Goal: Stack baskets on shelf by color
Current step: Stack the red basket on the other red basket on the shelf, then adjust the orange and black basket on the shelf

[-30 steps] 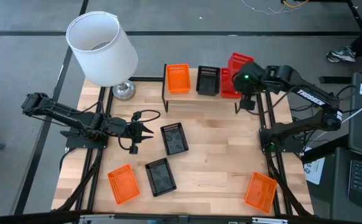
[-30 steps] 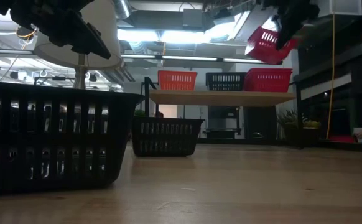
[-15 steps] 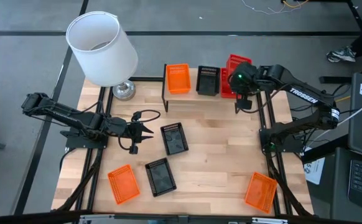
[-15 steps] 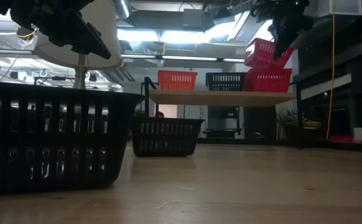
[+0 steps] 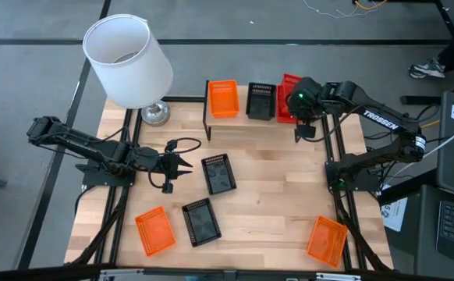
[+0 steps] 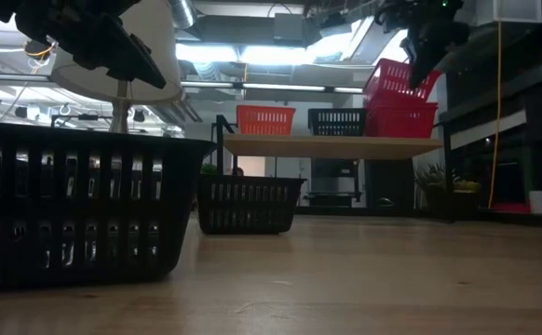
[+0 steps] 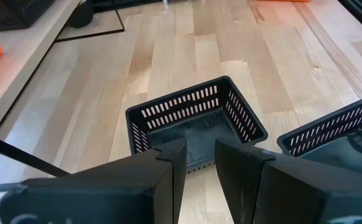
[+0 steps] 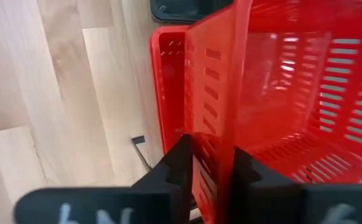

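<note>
On the shelf [image 5: 242, 109] stand an orange basket [image 5: 223, 98], a black basket [image 5: 261, 101] and a red basket [image 6: 401, 121]. My right gripper [image 8: 212, 168] is over the shelf's right end, opening on a second red basket [image 6: 397, 79]. Two black baskets [image 5: 218, 173] [image 5: 201, 221] and two orange baskets [image 5: 154, 231] [image 5: 326, 240] rest flat on the tabletop. My left gripper [image 5: 182, 164] hovers open over the table's left half, just left of the nearer black basket [image 7: 196, 124], touching nothing. My right gripper is letting go of the upper red basket's side wall [image 8: 221, 124], one finger [image 8: 246, 177] inside the basket and one [image 8: 180, 163] outside. The fingers come from above, pointing down. The basket hangs tilted, its lower part sunk into the red basket [image 8: 168, 93] on the shelf.
A white lamp shade [image 5: 127, 58] on a metal base [image 5: 155, 113] stands at the table's far left corner, with a black cable [image 5: 182, 144] looping beside my left arm. A person's shoe [image 5: 428, 69] shows on the floor beyond the right side.
My right gripper has come down and a little toward the table's left, and is now opening on the red basket. That basket, steeply tipped and clear above the shelf a second ago, now leans less and sits partly inside the red basket on the shelf.
</note>
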You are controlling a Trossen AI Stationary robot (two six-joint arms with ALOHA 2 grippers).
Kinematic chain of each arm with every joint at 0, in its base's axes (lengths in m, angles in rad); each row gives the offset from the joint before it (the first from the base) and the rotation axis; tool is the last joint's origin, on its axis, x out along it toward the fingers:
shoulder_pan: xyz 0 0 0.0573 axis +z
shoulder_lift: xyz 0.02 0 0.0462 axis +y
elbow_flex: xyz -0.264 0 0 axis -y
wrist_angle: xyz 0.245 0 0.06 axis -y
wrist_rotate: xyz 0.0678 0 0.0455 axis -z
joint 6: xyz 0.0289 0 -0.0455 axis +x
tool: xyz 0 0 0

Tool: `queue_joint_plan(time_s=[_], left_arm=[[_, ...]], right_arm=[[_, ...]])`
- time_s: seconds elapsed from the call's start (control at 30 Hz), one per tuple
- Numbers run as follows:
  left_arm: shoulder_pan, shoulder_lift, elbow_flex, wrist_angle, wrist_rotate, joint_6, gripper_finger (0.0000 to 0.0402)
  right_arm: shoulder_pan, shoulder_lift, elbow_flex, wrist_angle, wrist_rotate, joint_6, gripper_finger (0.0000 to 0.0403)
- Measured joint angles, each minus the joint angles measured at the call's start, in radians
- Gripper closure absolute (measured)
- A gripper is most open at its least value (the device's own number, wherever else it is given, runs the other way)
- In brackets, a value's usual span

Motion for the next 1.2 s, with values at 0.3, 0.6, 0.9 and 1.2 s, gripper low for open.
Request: queue_joint_plan(time_s=[0.3,0.6,0.9,1.2], left_arm=[[0.0,0.0,0.0,0.0,0.0,-0.001,0.0325],[0.0,0.0,0.0,0.0,0.0,-0.001,0.0325],[0.0,0.0,0.0,0.0,0.0,-0.001,0.0325],[0.0,0.0,0.0,0.0,0.0,0.0,0.0325]], right_arm=[[0.0,0.0,0.0,-0.004,0.005,0.021,0.0291],[0.001,0.0,0.0,-0.013,0.051,0.025,0.0268],[0.001,0.0,0.0,-0.033,-0.02,0.029,0.0267],[0.014,0.0,0.001,-0.03,-0.018,0.032,0.0267]])
